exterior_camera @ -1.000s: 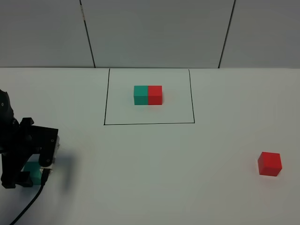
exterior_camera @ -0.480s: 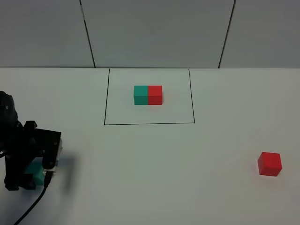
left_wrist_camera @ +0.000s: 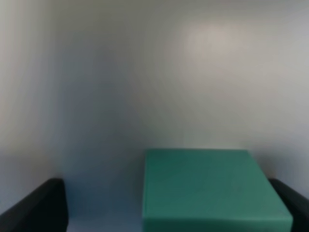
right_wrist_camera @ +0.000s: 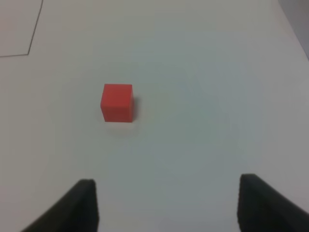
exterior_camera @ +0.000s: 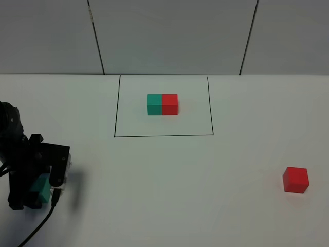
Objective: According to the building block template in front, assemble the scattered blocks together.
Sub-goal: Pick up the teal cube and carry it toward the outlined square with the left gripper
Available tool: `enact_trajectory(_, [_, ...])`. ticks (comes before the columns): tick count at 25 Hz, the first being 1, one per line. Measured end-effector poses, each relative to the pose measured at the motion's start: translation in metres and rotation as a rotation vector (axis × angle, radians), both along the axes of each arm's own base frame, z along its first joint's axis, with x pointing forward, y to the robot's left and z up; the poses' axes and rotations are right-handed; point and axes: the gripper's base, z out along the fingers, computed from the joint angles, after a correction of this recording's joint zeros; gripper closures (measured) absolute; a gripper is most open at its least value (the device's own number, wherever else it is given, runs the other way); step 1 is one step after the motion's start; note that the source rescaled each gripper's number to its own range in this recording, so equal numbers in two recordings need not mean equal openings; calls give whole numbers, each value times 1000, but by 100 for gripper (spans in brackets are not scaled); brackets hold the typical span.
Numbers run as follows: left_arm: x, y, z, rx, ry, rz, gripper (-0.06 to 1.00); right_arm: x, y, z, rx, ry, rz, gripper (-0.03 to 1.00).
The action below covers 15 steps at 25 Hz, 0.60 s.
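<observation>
Left gripper [exterior_camera: 38,191] around teal cube [left_wrist_camera: 212,191], slightly farther right than before

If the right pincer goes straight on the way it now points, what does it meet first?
Probably the bare white table: the right pincer is open, and the red cube lies ahead but off its centre line, to one side. Depth is unclear.

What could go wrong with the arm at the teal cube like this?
1. The teal cube sits off-centre in the open left gripper, apart from one finger; closing might shove or twist it.
2. The red cube lies far to the right, ungripped, so joining them to match the template could end crooked.
</observation>
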Motion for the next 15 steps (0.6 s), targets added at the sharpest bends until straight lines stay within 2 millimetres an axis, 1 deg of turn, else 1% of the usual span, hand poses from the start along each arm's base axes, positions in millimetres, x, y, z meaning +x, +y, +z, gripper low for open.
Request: enact_trajectory(15, [0,2,-1,27,6,17,8,0,0,0,0,0,0,40])
